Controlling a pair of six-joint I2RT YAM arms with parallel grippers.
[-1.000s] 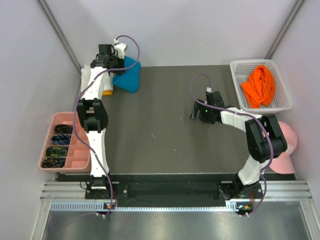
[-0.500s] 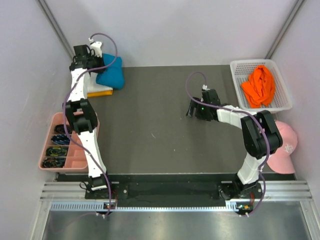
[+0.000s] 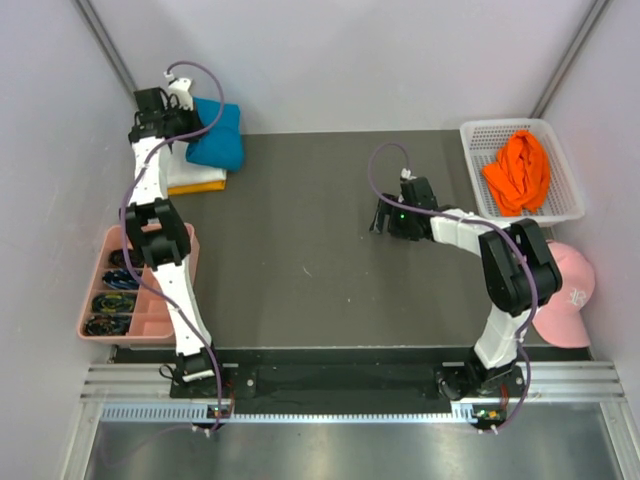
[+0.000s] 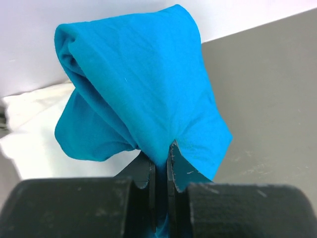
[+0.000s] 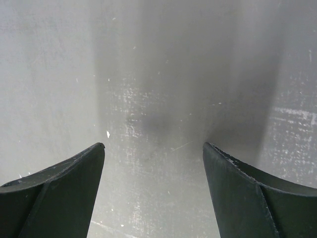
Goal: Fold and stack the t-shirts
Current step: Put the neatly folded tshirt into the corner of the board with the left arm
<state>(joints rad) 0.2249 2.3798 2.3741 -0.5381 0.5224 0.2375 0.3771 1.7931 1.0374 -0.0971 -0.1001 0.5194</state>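
Note:
My left gripper (image 3: 178,122) is shut on the folded teal-blue t-shirt (image 3: 216,134) and holds it at the far left corner, over the stack. In the left wrist view the jaws (image 4: 161,154) pinch the teal shirt (image 4: 143,89) above the white t-shirt (image 4: 34,129). The white t-shirt (image 3: 185,170) lies on the yellow-orange t-shirt (image 3: 200,187). The bright orange t-shirt (image 3: 518,170) lies in the white basket (image 3: 568,212). My right gripper (image 3: 377,218) is open and empty, low over the table; its view shows only bare table between the fingers (image 5: 153,148).
A pink compartment tray (image 3: 150,320) with dark coiled items sits at the left edge. A pink baseball cap (image 3: 568,298) lies at the right edge, below the basket. Grey walls stand close behind the stack.
My left gripper has carried the teal-blue shirt left and back, from beside the stack to over it. My right gripper has shifted slightly left.

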